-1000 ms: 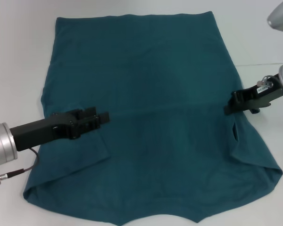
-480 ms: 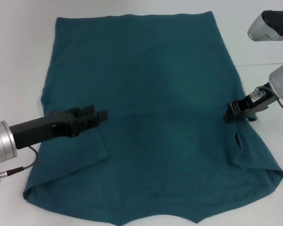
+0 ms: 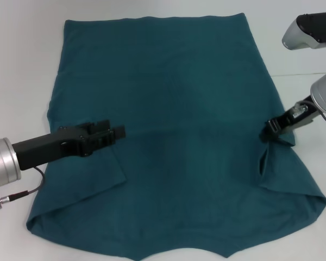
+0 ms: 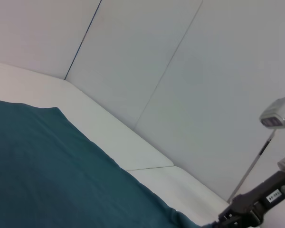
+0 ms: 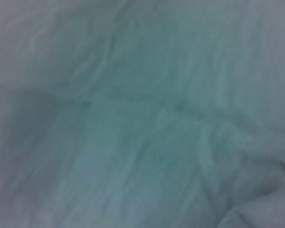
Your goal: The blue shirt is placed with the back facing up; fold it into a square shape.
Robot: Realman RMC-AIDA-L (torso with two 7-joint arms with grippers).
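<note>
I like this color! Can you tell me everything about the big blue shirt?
The blue shirt is dark teal, soft-looking cloth, plain with no print showing. It lies spread flat on a white table, hem far from the robot, sleeves near. The sleeves look tucked inward. The left gripper sits over its left sleeve area; the right gripper is at its right edge, where the cloth puckers.
</note>
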